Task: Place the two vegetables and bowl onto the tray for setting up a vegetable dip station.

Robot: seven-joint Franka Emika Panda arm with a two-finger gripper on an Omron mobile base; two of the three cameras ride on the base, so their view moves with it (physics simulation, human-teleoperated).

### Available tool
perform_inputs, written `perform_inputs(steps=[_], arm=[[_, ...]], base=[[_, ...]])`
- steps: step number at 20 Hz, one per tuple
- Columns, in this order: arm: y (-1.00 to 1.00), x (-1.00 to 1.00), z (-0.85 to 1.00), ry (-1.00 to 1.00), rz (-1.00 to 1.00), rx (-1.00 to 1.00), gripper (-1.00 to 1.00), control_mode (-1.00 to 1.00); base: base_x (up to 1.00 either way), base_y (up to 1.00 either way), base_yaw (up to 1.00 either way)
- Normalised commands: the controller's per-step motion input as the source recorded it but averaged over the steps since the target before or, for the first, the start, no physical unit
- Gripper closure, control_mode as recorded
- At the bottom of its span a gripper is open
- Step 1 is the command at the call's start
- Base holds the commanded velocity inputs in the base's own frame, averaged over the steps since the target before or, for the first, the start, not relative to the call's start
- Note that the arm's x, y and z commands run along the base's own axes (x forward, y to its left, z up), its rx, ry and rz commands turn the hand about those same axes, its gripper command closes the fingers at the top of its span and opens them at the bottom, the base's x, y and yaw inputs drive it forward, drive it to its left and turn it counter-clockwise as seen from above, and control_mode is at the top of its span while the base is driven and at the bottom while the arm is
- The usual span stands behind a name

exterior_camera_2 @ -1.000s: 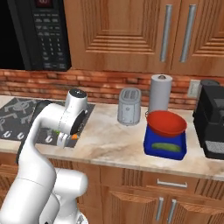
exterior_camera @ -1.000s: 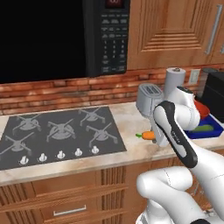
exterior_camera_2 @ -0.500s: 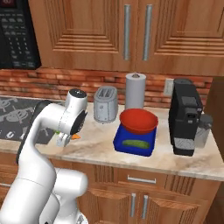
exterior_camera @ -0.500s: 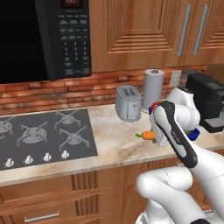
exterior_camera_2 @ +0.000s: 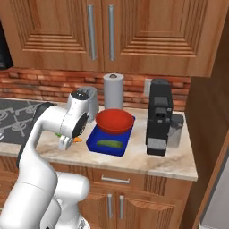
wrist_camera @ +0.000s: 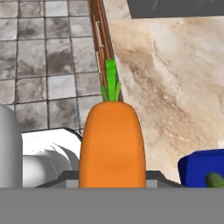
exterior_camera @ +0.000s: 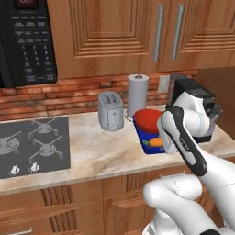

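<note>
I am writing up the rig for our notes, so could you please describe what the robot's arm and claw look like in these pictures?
The arm is glossy white, built of thick rounded segments like fat tubes, with dark grey bands at the joints. One long dark strip runs along a link in the left base view. No cables can be seen. The claw is small and pale grey-white.

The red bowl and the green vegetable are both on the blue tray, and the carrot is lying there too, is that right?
Not the carrot. The hand view shows it held in the pincer, beside the tray. The right base view shows the red bowl and green vegetable on the tray.
</note>
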Motion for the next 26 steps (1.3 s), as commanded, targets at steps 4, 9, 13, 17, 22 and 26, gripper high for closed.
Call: perform_inputs(steps=[4,9,13,17,22,26], arm=[[0.00,0.00,0.00,0.00,0.00,0.00,1.00,1.00],[0.00,0.00,0.00,0.00,0.00,0.00,1.00,1.00],[0.00,0.00,0.00,0.00,0.00,0.00,1.00,1.00],[0.00,0.00,0.00,0.00,0.00,0.00,1.00,1.00],[0.00,0.00,0.00,0.00,0.00,0.00,1.00,1.00],[0.00,0.00,0.00,0.00,0.00,0.00,1.00,1.00]], base=[[0.17,-0.55,0.00],[0.22,-0.45,0.00],[0.45,-0.13,0.05],[0.39,-0.10,0.04],[0.14,-0.12,0.04],[0.00,-0.01,0.00]])
